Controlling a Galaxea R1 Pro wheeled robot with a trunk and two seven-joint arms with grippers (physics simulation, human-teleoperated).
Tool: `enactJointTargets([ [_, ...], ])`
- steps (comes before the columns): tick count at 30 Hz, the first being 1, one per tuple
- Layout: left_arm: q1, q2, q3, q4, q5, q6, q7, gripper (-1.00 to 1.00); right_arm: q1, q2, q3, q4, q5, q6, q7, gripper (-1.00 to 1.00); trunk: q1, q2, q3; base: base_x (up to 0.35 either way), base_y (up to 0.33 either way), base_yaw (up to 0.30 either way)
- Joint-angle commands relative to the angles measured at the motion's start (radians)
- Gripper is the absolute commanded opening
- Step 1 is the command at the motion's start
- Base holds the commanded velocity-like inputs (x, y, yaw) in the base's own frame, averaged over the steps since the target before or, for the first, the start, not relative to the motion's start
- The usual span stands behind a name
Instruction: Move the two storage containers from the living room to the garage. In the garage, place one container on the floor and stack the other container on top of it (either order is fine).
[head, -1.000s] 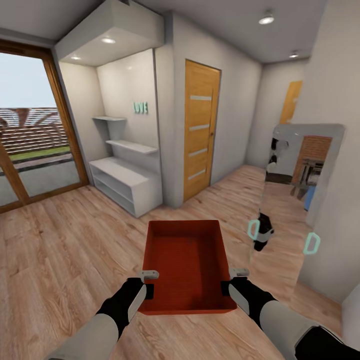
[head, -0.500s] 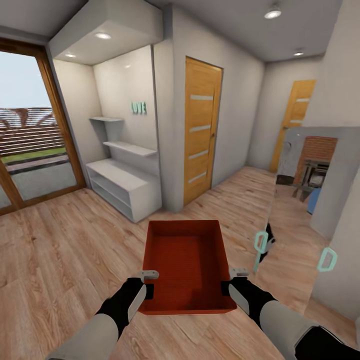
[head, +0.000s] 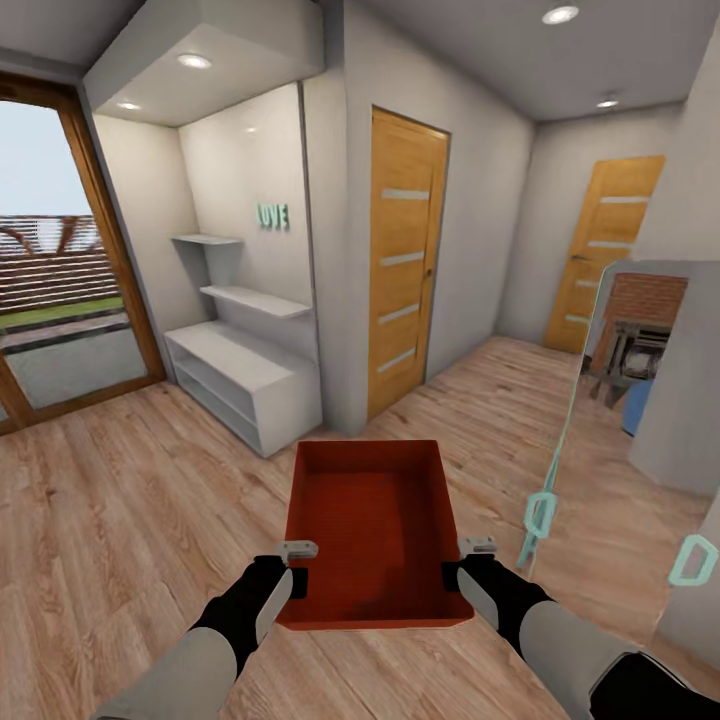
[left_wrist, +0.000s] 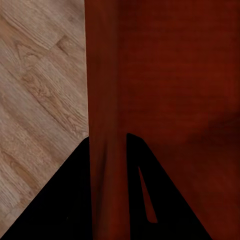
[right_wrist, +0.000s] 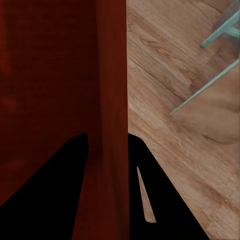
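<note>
Left gripper (head: 297, 567) clamped on the left wall of the storage container (head: 370, 530), one finger inside and one outside, as seen from the left wrist (left_wrist: 107, 165). Right gripper (head: 462, 562) pinching the right wall likewise (right_wrist: 107, 165). Both forearms reaching forward from the lower corners of the head view, wrists turned inward. Red-orange bin held level at lower centre, above light wood flooring (head: 120, 500). Beyond, a white shelf unit (head: 245, 375) and a wooden door (head: 405, 265).
</note>
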Motion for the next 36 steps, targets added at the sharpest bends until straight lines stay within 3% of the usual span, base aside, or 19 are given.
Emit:
enactJointTargets([
  [1,0.0,0.003,-0.017,0.051,0.006,0.008,0.014,-1.0,-0.002,-0.001,0.027,-0.006,-0.017,0.0,0.0,-1.0,0.001,-0.002,-0.002,0.322,0.0,0.0],
  [27,0.0,0.003,-0.017,0.051,0.006,0.008,0.014,-1.0,-0.002,0.0,0.027,-0.006,-0.017,-0.001,0.0,-1.0,0.001,-0.002,-0.002,0.322,0.0,-0.001],
  [36,0.0,0.003,-0.017,0.051,0.006,0.008,0.014,-1.0,-0.002,0.0,0.027,-0.006,-0.017,-0.001,0.0,-1.0,0.001,-0.002,-0.002,0.322,0.0,-0.114],
])
